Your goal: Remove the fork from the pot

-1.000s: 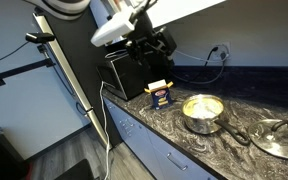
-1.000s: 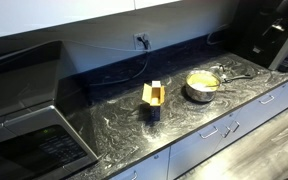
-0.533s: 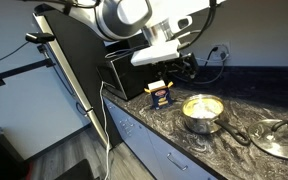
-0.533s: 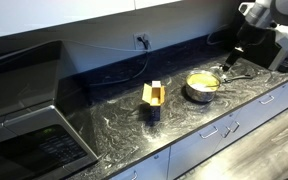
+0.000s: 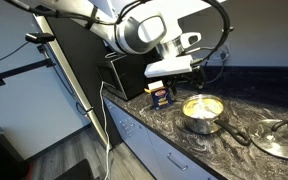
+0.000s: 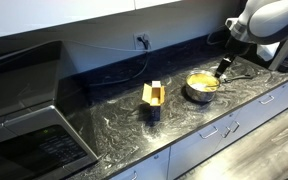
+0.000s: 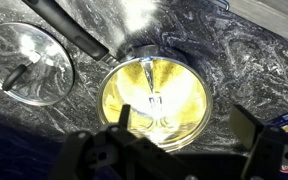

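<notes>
The pot [image 7: 154, 62] is a small shiny steel saucepan with a yellow-glowing inside. It fills the middle of the wrist view, its long handle [image 7: 69, 30] running to the upper left. The fork [image 7: 151, 97] lies inside it, tines near the middle. My gripper [image 7: 184, 130] is open and empty, a little above the pot, its fingers apart over the pot's near rim. In both exterior views the gripper [image 5: 192, 84] [image 6: 222, 68] hangs beside and above the pot [image 5: 204, 112] [image 6: 201, 85]. The fork cannot be made out there.
A clear glass lid with a knob [image 7: 29, 65] [image 5: 279, 138] lies on the dark marbled counter beside the pot's handle. A small blue and yellow box [image 5: 161, 93] [image 6: 153, 98] stands near the pot. A microwave [image 6: 34, 140] and a wall socket with cable [image 6: 142, 41] are also there.
The arm has swung in from the side and come down; the gripper now hangs just above the pot. The pot, lid and box have not moved.
</notes>
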`<control>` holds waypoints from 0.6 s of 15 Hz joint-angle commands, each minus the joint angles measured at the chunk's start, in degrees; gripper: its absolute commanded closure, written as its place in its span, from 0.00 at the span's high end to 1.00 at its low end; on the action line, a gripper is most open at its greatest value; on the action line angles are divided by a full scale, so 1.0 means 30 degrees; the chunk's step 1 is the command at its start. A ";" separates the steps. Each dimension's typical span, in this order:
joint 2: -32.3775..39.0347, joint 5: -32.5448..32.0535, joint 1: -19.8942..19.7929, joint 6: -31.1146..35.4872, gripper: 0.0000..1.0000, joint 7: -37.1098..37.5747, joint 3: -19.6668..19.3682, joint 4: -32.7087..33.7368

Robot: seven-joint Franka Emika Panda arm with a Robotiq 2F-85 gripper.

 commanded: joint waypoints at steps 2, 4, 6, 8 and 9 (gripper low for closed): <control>0.0786 -0.0015 -0.0825 0.0234 1.00 0.0381 0.0611 0.0585; 0.1595 -0.0229 -0.0990 0.0343 1.00 0.0470 0.0641 0.1108; 0.2311 -0.0488 -0.1144 0.0263 1.00 0.0570 0.0671 0.1630; 0.3120 -0.0708 -0.1275 0.0195 1.00 0.0565 0.0738 0.2266; 0.3531 -0.0832 -0.1331 0.0218 1.00 0.0493 0.0797 0.2579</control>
